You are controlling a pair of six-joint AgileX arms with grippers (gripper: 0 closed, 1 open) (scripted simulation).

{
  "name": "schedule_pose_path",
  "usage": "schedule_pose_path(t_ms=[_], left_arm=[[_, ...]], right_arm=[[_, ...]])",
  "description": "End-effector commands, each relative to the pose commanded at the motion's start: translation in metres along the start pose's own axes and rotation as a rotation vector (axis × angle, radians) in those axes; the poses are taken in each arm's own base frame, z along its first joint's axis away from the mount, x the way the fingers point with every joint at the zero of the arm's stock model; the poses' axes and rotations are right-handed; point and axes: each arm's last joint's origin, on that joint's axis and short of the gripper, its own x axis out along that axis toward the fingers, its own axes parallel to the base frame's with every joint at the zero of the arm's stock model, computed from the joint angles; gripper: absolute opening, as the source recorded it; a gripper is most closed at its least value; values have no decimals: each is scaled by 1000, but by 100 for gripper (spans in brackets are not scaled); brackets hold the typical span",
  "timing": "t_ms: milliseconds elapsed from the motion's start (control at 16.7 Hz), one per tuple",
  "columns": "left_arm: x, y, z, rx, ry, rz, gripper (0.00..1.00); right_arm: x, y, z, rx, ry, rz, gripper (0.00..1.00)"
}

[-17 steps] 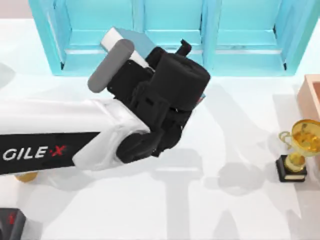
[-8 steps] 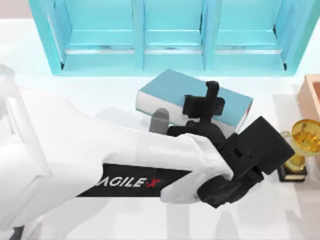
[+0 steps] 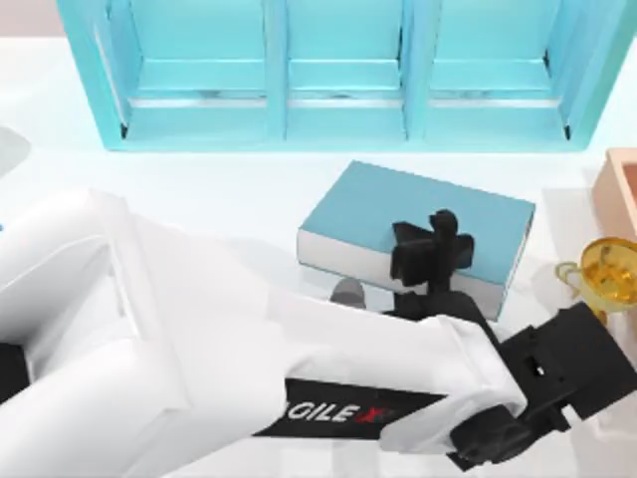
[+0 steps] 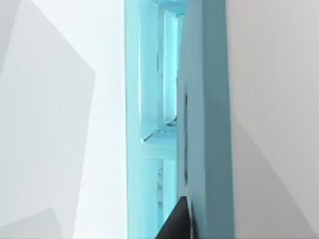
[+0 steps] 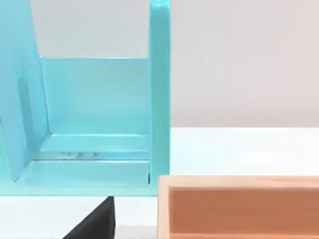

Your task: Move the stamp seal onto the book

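The book point(image 3: 383, 214), a thick teal hardcover with a pale spine, sits in the middle right of the table, in front of the shelf. My left gripper point(image 3: 443, 227) is over the book's right half, black against the cover, with my white left arm point(image 3: 249, 349) reaching in from the lower left. It is holding the book. The stamp seal is hidden. In the left wrist view one dark fingertip point(image 4: 177, 221) shows against the teal shelf point(image 4: 204, 124). My right arm stays parked, and a dark piece of its gripper point(image 5: 97, 221) shows in the right wrist view.
A teal shelf unit point(image 3: 338, 110) spans the back of the table. A gold trophy point(image 3: 607, 274) on a black base stands at the right, close to the book's right end. A wooden box point(image 3: 622, 189) sits at the right edge and also shows close in the right wrist view point(image 5: 239, 209).
My left arm has swung from the back left to the right and toward the front. The book has shifted the same way with the gripper, from against the shelf to the middle right.
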Motion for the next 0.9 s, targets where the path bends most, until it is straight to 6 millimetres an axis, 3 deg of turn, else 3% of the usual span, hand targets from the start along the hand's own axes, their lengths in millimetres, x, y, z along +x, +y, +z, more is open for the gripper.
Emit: schedule_pose_path(t_ms=[900], left_arm=[[-3,3,2,4,-4,3,0]], right_arm=[[0,0,0,0,0,0,100]])
